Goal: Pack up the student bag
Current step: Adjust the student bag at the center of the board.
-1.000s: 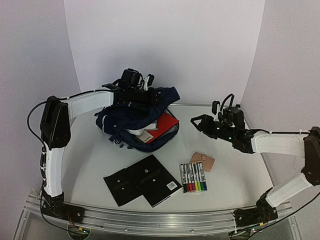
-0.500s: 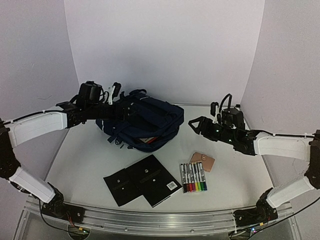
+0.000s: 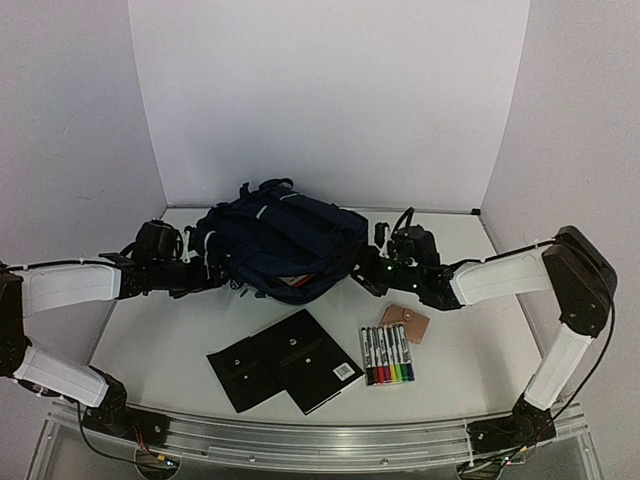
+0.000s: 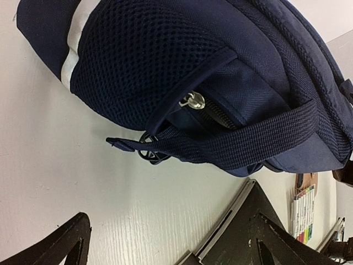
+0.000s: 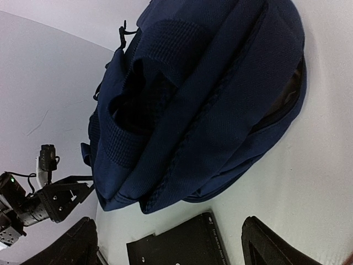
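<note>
Both grippers are wide open, one on each side of the student bag (image 3: pixel 285 235).

The fingers (image 4: pixel 70 244) of the left gripper (image 3: pixel 207 268) stand far apart and hold nothing; only the white table (image 3: pixel 470 330) and part of a black folder show between them. Just past them is the left side of the bag, with a mesh pocket (image 4: pixel 138 61), a shiny zipper pull (image 4: pixel 193 100) and a dark strap (image 4: pixel 248 138). The fingers (image 5: pixel 273 245) of the right gripper (image 3: pixel 362 272) are also far apart and hold nothing. They sit near the right side of the bag. The bag lies on its side in the middle of the table, toward the back. Nearer the front lie two black folders (image 3: pixel 285 368), a row of markers (image 3: pixel 387 355) and a small tan wallet (image 3: pixel 405 322).
</note>
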Motion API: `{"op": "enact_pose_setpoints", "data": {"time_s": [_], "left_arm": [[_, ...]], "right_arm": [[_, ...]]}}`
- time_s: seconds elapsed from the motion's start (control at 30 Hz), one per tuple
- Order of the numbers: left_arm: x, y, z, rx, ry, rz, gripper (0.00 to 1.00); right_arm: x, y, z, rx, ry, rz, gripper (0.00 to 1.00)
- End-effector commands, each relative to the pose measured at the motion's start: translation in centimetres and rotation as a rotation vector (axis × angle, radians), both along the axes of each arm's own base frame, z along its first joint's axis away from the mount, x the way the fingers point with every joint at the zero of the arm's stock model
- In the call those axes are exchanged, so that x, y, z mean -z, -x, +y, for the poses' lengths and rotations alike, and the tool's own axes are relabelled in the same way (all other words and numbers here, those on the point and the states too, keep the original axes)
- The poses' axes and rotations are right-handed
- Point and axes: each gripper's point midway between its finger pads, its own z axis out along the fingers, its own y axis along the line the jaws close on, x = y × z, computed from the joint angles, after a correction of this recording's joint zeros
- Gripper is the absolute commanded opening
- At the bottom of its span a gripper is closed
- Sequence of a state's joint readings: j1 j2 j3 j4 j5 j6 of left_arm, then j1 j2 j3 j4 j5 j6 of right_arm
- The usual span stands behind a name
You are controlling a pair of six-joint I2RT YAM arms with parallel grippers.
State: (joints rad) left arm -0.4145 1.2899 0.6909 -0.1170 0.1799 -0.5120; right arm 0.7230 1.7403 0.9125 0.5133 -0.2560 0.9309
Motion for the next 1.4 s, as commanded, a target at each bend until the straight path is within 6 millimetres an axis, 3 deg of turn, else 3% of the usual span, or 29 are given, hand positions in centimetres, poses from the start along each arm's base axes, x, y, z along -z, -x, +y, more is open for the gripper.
{"op": "enact_pose_setpoints", "data": {"time_s": [0.0, 0.13, 0.37, 0.67, 0.9, 1.1, 1.2, 1.37], "left_arm": [[-0.1, -1.3, 0.3, -0.005, 0.019, -0.082, 1.00], [1.4, -2.3, 0.2, 0.028, 0.017, -0.083, 0.98], [1.3, -3.5, -1.6, 0.133, 0.063, -0.169, 0.75], [2.6, -4.3, -2.8, 0.198, 0.060, -0.174, 0.61], [2.3, -5.5, -1.8, 0.129, 0.023, -0.209, 0.29], [1.7, -5.5, -0.3, 0.054, -0.015, -0.242, 0.09], [1.1, -5.2, 0.2, 0.041, -0.029, -0.260, 0.11], [0.5, -4.3, -1.2, 0.157, -0.019, -0.270, 0.31]], "right_arm": [[-3.2, -2.1, 2.8, -0.008, -0.135, -0.056, 0.87], [-2.5, -3.2, 3.6, 0.006, -0.135, -0.044, 0.81], [-1.3, -4.0, 3.8, 0.030, -0.128, -0.027, 0.61], [-1.2, -4.5, 3.9, 0.047, -0.127, -0.032, 0.43], [-1.0, -4.6, 3.7, 0.058, -0.122, -0.032, 0.15], [-1.3, -4.5, 2.9, 0.081, -0.109, -0.047, 0.03], [-1.4, -4.4, 2.3, 0.091, -0.105, -0.047, 0.02], [-2.6, -5.0, 0.5, 0.110, -0.109, -0.055, 0.00]]}}
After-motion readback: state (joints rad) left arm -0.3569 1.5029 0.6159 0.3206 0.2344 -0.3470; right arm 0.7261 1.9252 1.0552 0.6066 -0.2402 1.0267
